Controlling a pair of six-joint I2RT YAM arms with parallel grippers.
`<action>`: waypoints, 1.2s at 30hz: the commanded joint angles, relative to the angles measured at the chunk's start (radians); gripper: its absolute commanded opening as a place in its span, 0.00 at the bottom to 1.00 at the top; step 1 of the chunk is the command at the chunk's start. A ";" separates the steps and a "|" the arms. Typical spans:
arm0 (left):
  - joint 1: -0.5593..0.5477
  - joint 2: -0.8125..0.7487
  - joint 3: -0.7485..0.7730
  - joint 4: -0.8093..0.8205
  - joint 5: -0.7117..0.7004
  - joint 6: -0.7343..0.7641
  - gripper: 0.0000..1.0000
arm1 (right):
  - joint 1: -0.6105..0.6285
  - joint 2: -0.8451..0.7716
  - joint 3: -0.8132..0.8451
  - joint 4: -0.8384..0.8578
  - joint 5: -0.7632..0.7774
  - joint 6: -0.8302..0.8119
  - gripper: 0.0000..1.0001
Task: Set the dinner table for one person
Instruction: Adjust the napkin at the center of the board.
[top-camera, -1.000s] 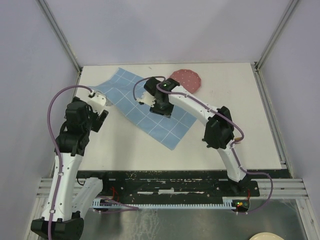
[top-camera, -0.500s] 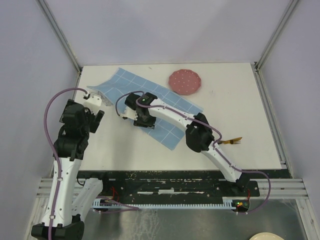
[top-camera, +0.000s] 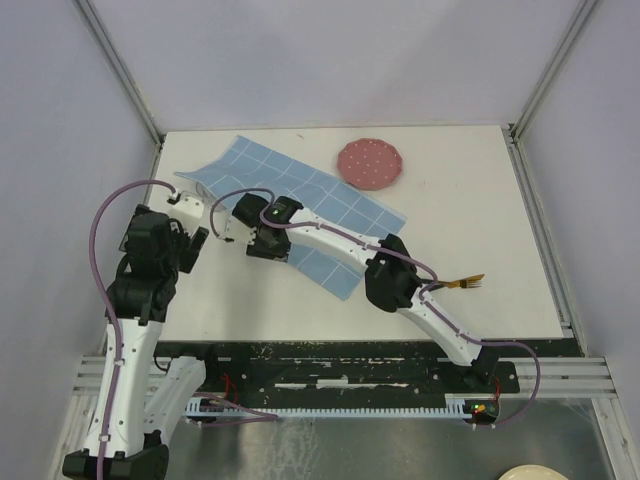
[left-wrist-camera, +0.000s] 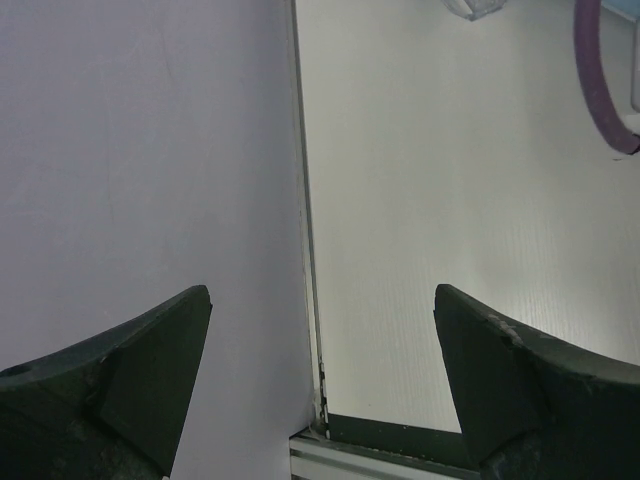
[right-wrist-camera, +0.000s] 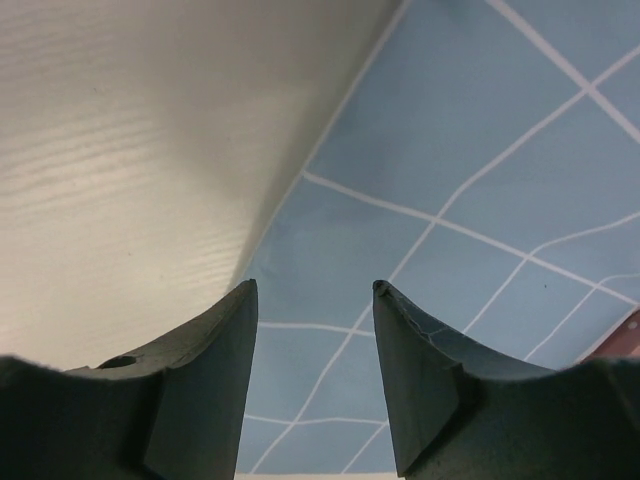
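Observation:
The dinner table (top-camera: 480, 220) is a large matte white top. A blue grid-patterned placemat (top-camera: 330, 205) lies on it diagonally, left of centre. A pink dotted plate (top-camera: 370, 163) sits at the back, just beyond the placemat. A gold fork (top-camera: 463, 283) lies at the right, beside the right arm. My right gripper (top-camera: 262, 247) is open and empty, low over the placemat's near-left edge; in the right wrist view (right-wrist-camera: 315, 290) the placemat (right-wrist-camera: 450, 150) and the bare table (right-wrist-camera: 120, 150) show between its fingers. My left gripper (top-camera: 193, 243) is open and empty at the table's left side.
Grey walls enclose the table on three sides. In the left wrist view the left gripper (left-wrist-camera: 320, 295) faces the seam where the left wall (left-wrist-camera: 150, 150) meets the table (left-wrist-camera: 450, 200). The black base rail (top-camera: 340, 350) runs along the near edge.
My right arm has swept from near the pink plate leftward and nearer, across the placemat to its near-left edge, uncovering the fork. My left gripper has drawn back slightly toward the near side.

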 joint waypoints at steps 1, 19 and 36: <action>-0.001 -0.026 0.041 -0.014 -0.022 -0.020 0.99 | 0.019 0.020 0.034 0.103 -0.005 0.006 0.58; -0.001 -0.035 0.128 -0.115 -0.039 -0.025 0.99 | 0.006 0.072 -0.056 0.196 0.057 0.008 0.54; -0.001 -0.022 0.125 -0.074 0.012 0.003 0.99 | -0.009 -0.115 -0.359 0.173 0.016 0.035 0.01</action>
